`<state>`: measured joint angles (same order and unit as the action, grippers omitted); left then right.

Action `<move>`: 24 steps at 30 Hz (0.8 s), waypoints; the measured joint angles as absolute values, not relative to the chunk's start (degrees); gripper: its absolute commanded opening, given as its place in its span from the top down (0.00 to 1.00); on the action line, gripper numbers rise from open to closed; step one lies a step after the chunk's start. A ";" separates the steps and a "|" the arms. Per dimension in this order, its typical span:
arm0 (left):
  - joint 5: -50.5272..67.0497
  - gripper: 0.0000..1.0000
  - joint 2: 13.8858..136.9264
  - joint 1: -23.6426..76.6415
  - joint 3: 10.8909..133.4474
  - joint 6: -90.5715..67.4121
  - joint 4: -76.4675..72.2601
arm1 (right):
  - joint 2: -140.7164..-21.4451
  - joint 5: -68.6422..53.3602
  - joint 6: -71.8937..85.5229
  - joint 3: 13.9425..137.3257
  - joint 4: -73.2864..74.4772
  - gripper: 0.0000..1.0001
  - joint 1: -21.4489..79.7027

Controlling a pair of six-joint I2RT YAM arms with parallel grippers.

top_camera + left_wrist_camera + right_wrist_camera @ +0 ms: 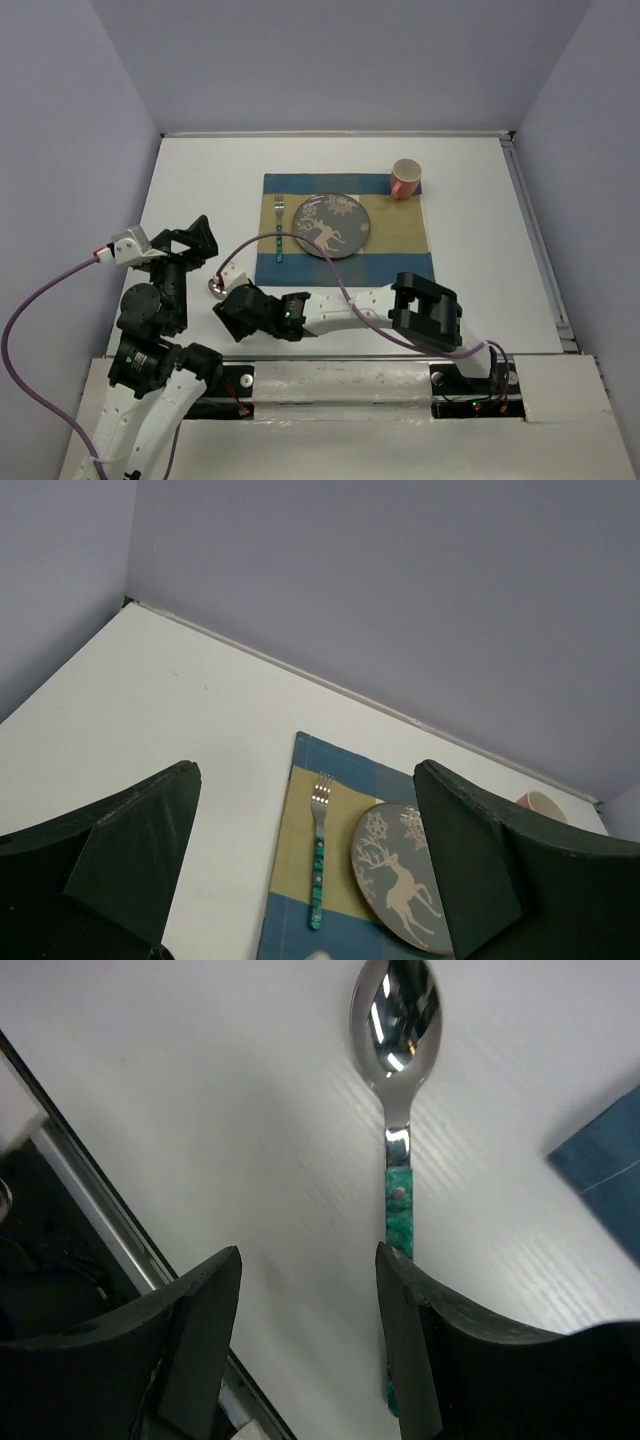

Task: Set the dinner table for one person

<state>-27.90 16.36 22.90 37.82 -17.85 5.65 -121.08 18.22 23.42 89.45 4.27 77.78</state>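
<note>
your white worktop [200, 170] fills the view from the arm bases to the back wall, w/ everything else resting on it. far left, your left fingers [130, 850] stand wide apart w/ nothing btwn them, over the worktop's left side and facing the far wall. just right of them the spoon [400, 1110] lies flat on bare worktop off the placemat's near-left corner, its bowl end pointing away from your right fingers [205, 1330]. those 2 are apart above the worktop, the green handle not btwn them. it runs beneath 1 finger, which partly hides it, can't tell if touching. next, the checked placemat [400, 255] carries 1 fork [280, 238] on its left, the deer plate [330, 226] mid, and a pink mug [405, 178] at its far-right corner.
</note>
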 measured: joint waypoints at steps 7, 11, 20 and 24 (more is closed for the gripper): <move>-27.59 0.01 16.36 21.61 37.82 -17.85 5.65 | -125.27 18.76 22.02 89.41 4.21 0.38 78.04; -26.85 0.01 16.45 21.06 37.82 -17.85 5.61 | -125.27 19.73 21.78 89.25 4.38 0.39 77.56; -25.58 0.01 16.71 20.75 37.82 -17.85 5.58 | -124.84 20.34 20.82 89.03 4.62 0.45 77.43; -25.43 0.01 16.71 20.75 37.82 -17.85 5.56 | -124.36 21.69 20.12 89.03 4.78 0.45 77.43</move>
<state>-25.43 16.71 20.75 37.82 -17.85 5.56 -124.36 21.69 20.12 89.03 4.78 77.43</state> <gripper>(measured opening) 0.989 0.550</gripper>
